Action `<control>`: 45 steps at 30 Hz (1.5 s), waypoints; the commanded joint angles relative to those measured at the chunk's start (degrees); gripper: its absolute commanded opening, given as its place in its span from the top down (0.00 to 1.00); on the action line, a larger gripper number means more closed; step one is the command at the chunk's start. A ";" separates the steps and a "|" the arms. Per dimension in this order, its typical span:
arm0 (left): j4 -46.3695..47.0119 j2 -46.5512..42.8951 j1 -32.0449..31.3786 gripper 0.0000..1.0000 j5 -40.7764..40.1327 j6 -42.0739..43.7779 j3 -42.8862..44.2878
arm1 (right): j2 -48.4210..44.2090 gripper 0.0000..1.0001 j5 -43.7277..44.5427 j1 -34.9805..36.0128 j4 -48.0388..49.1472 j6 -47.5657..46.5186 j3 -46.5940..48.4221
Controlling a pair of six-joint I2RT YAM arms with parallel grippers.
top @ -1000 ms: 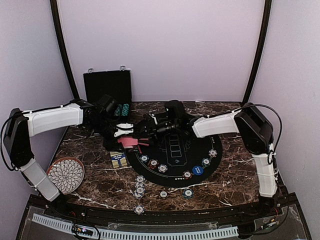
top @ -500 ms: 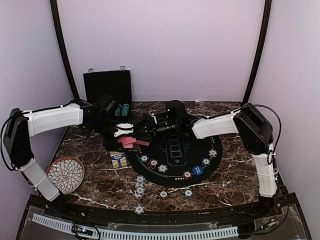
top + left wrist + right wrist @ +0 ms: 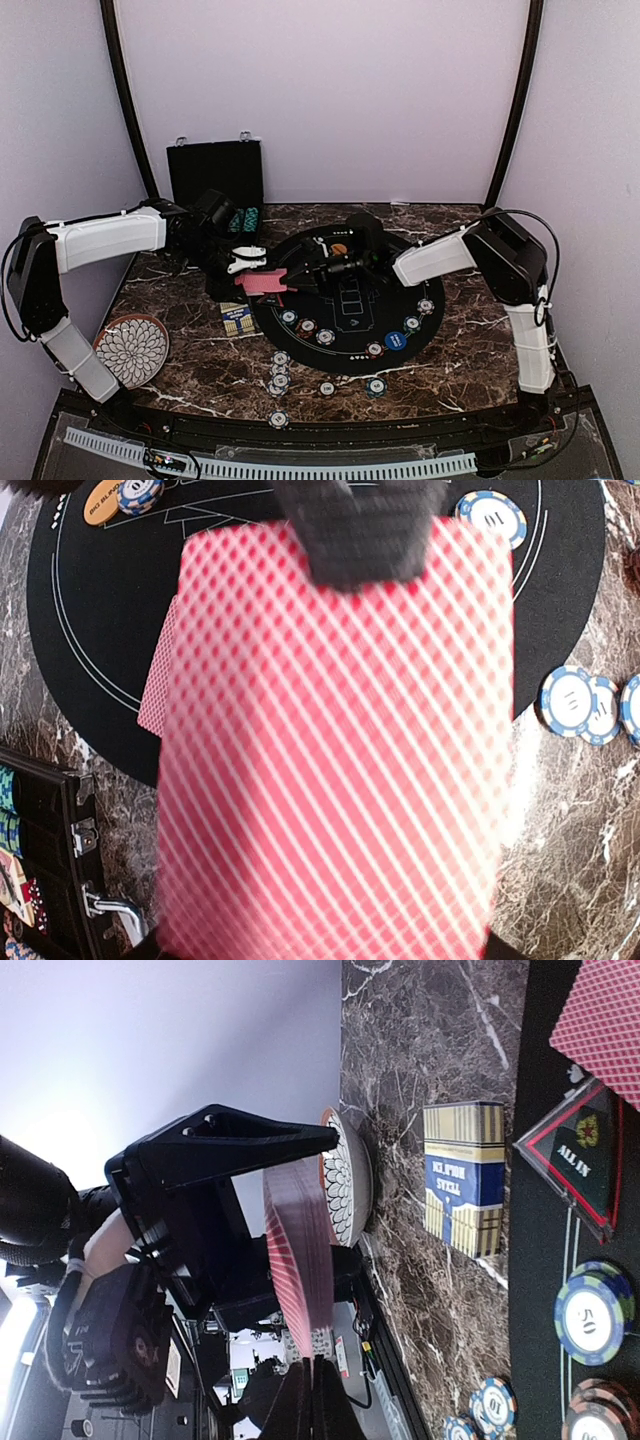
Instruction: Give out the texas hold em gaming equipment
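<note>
The left gripper (image 3: 262, 270) has its jaws clenched on a deck of red-backed cards (image 3: 340, 750), held above the left edge of the round black mat (image 3: 400, 345) on the desk (image 3: 200, 370). One card (image 3: 158, 675) lies flat on the mat beneath these jaws, and poker chips (image 3: 305, 326) lie nearer the arm bases. The right gripper (image 3: 312, 272) stands just beside the deck; whether its jaws are released or clenched cannot be told.

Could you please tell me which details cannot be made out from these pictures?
- Card faces: the left wrist view shows only the red backs of the deck, blurred.
- Left pincer: cut off by the top edge.
- Right pincer tips: the right wrist view shows none clearly.
- Chip values: too small in the top view.
</note>
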 commanded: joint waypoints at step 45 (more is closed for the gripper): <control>-1.88 -0.78 0.21 0.87 -1.62 -2.27 0.44 | 16.89 1.00 5.23 -25.55 -38.10 -26.42 35.66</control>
